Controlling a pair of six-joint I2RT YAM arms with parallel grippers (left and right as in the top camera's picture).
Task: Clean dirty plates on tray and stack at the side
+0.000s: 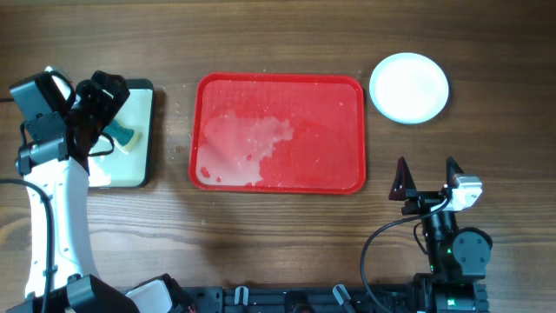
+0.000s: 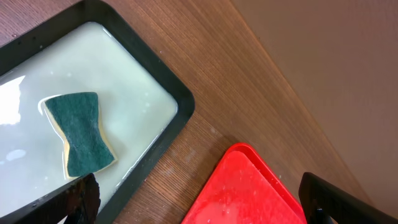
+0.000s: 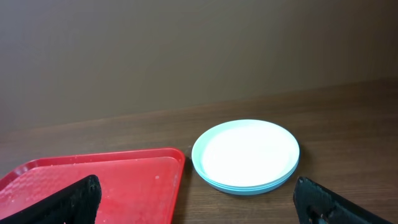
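Observation:
The plates (image 1: 409, 87) sit stacked at the far right of the table, the white one on top of the aqua-blue ones; the stack also shows in the right wrist view (image 3: 246, 155). The red tray (image 1: 278, 132) lies mid-table with a wet soapy smear on its left half and no plates on it; its corners show in the wrist views (image 2: 249, 193) (image 3: 93, 186). My left gripper (image 1: 102, 109) is open and empty above the small black-rimmed tray. My right gripper (image 1: 427, 178) is open and empty, near the table's front right, short of the plate stack.
A small black-rimmed, white-lined tray (image 1: 139, 165) stands at the left with shallow liquid and a green-and-yellow sponge (image 2: 79, 133) in it; the sponge also shows in the overhead view (image 1: 123, 134). Bare wood separates the trays.

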